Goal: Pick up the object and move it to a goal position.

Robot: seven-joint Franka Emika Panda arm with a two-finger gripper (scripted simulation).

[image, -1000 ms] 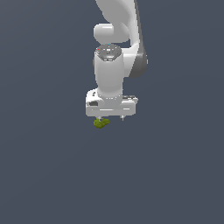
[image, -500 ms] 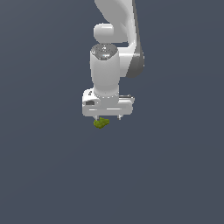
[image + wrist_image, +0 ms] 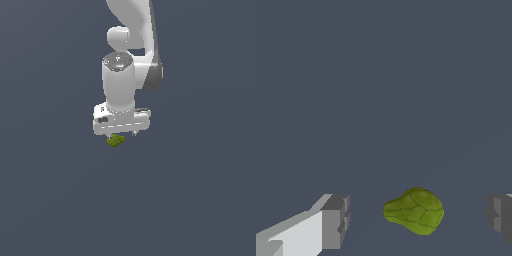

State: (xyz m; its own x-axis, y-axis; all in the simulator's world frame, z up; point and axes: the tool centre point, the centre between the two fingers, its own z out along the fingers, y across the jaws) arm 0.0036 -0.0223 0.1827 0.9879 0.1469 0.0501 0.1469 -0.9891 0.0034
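The object [image 3: 116,141] is a tiny olive-green lumpy thing lying on the dark grey floor, just below the white gripper [image 3: 121,134]. In the wrist view the object [image 3: 414,211] sits between the two grey fingertips [image 3: 335,221], apart from both, a little nearer the one at the picture's left edge. The gripper [image 3: 418,217] is open and holds nothing. The white arm rises above it in the exterior view.
Only the flat dark grey floor [image 3: 60,200] surrounds the arm. No goal marker shows in either view.
The gripper has come down a little over the object, but its fingers are still above the object's level. The object has not moved.
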